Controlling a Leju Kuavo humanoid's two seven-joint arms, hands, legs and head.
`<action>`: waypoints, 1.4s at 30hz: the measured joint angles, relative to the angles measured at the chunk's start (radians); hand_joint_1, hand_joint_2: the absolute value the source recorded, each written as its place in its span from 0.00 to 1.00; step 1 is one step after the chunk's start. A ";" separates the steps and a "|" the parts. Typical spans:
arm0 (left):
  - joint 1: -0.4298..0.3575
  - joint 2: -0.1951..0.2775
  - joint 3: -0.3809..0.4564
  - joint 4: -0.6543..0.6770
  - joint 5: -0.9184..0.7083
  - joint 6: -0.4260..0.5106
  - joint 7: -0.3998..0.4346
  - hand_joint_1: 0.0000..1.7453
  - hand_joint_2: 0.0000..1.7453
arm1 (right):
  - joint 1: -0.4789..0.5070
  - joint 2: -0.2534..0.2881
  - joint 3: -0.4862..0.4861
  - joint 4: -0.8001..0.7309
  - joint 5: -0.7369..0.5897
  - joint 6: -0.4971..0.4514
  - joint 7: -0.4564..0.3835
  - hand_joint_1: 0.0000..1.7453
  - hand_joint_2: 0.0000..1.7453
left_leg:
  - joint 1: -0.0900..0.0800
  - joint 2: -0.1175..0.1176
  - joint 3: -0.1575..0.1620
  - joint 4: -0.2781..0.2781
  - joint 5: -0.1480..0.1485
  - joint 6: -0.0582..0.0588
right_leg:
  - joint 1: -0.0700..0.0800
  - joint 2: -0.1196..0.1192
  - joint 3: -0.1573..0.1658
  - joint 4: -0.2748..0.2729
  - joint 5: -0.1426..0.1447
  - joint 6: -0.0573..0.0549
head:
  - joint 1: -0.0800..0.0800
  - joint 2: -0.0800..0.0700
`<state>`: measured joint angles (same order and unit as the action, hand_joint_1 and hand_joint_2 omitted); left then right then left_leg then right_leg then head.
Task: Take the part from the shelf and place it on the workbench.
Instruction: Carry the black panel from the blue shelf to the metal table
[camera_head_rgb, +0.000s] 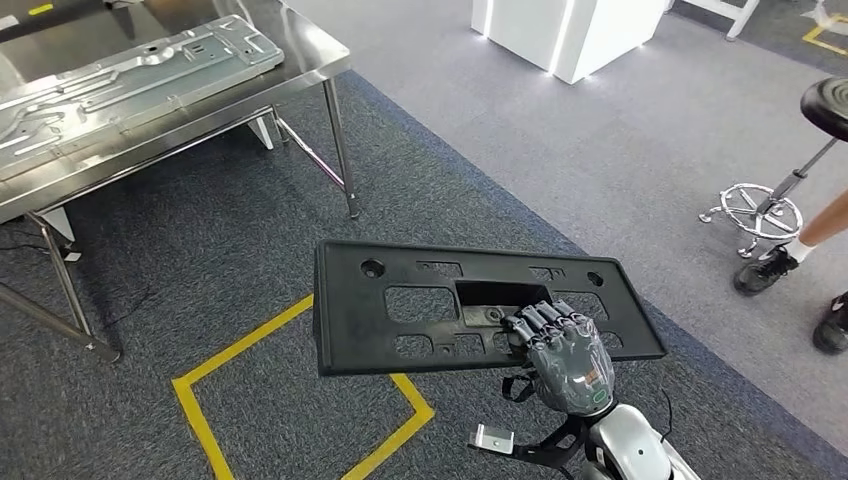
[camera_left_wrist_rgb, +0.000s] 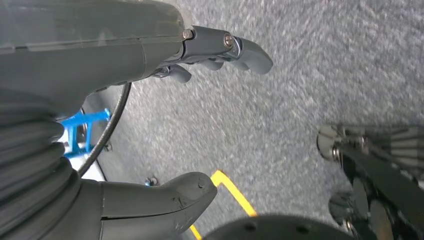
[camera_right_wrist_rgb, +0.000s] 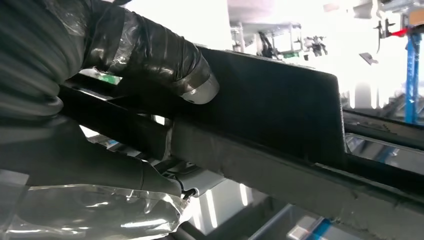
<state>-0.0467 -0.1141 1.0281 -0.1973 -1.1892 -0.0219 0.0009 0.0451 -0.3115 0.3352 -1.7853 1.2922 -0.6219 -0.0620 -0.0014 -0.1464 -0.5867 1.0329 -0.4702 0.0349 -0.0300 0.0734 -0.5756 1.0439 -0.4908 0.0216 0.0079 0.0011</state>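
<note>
I had the black part (camera_head_rgb: 470, 305) held flat out over the carpet, well apart from the steel counter (camera_head_rgb: 300, 70). My right hand (camera_head_rgb: 565, 355) held it with fingers (camera_head_rgb: 540, 320) hooked into the big middle hole, thumb under. It looked stiff, light and wide, so I guessed it could tip. My left hand (camera_left_wrist_rgb: 150, 55) hung with fingers apart, holding nothing.

right hand (camera_head_rgb: 568, 352) grips black part (camera_head_rgb: 420, 305) | workbench (camera_head_rgb: 300, 60) beyond
</note>
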 joint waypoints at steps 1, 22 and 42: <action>0.002 -0.001 0.000 0.000 0.003 -0.004 -0.006 0.00 1.00 | -0.008 -0.001 0.002 0.000 -0.002 0.000 0.000 1.00 1.00 | 0.000 0.010 -0.003 0.004 -0.002 -0.005 | -0.001 -0.013 0.003 -0.004 0.001 -0.007 | 0.000 0.000; -0.007 -0.002 0.044 0.000 0.049 0.024 -0.020 0.00 1.00 | -0.060 -0.036 0.016 -0.003 -0.018 0.011 0.003 1.00 1.00 | 0.001 0.117 -0.001 -0.011 0.010 0.031 | 0.008 -0.080 -0.081 0.247 -0.153 0.021 | -0.001 0.000; -0.008 0.001 0.065 -0.001 0.043 0.033 -0.001 0.00 1.00 | -0.073 -0.051 0.023 -0.008 -0.026 0.027 0.012 1.00 1.00 | 0.017 0.191 -0.041 0.057 0.000 -0.036 | 0.001 -0.163 0.045 -0.032 -0.016 -0.007 | -0.001 0.000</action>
<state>-0.0547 -0.1132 1.0935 -0.1980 -1.1459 0.0114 -0.0003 -0.0281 -0.3620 0.3586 -1.7931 1.2665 -0.5950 -0.0495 0.0154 0.0442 -0.6282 1.0896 -0.4706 -0.0008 -0.0293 -0.0893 -0.5311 1.0115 -0.5070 0.0151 0.0070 0.0011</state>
